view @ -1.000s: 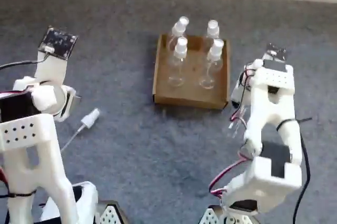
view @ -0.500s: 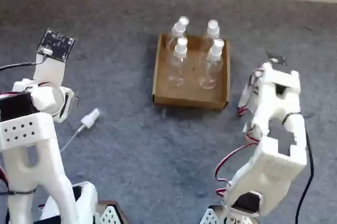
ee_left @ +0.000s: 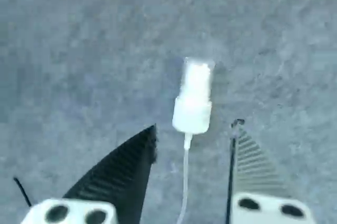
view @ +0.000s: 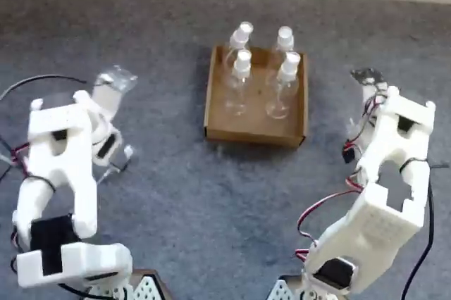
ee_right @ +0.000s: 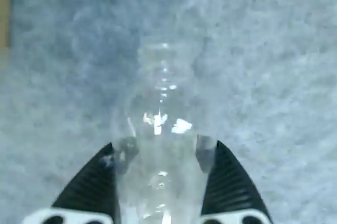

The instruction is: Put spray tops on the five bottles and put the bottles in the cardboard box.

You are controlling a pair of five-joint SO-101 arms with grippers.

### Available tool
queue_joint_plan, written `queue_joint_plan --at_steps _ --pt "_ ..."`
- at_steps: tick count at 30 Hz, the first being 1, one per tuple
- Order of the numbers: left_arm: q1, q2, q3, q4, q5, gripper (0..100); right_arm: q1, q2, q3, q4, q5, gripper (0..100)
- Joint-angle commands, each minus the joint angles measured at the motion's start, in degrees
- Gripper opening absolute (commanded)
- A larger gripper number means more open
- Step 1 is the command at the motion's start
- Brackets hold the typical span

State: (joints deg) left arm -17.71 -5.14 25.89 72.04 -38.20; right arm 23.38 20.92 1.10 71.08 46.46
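Note:
A white spray top (ee_left: 193, 103) with a thin dip tube (ee_left: 185, 182) lies on the grey carpet. My left gripper (ee_left: 195, 132) is open, one finger on each side of the tube just behind the cap. A clear bottle (ee_right: 160, 129) without a top points its open neck away from the right wrist camera. My right gripper (ee_right: 160, 153) is shut on it, and both fingers press its sides. The cardboard box (view: 255, 134) sits at the far middle of the carpet and holds several upright bottles (view: 237, 89) with white spray tops. From above, the loose spray top shows beside the left gripper and the right arm (view: 394, 138) hides the bare bottle.
Grey carpet covers the whole work surface. The right arm stands to the right of the box, with a strip of carpet between them. Open carpet lies between the two arms in front of the box. Loose wires hang from both arms.
The left arm has swung forward and down over the spray top. The right arm has moved to the right, away from the box's right side.

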Motion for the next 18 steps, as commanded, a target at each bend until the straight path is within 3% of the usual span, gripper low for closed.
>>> queue_joint_plan --at_steps 1,10,13,18 --pt "4.62 0.48 -3.82 -0.97 -0.44 21 1.98 -0.66 -2.59 0.4 6.15 0.4" --pt "5.05 8.84 -3.91 -4.57 -0.7 20 4.62 -0.66 -2.33 0.4 9.76 0.4" --pt "4.44 11.91 -3.91 -5.98 -0.7 15 5.32 -0.57 -2.33 0.4 9.41 0.9" --pt "4.53 13.32 -3.74 -6.24 -0.62 9 5.58 -0.66 -1.63 0.92 9.32 11.5"
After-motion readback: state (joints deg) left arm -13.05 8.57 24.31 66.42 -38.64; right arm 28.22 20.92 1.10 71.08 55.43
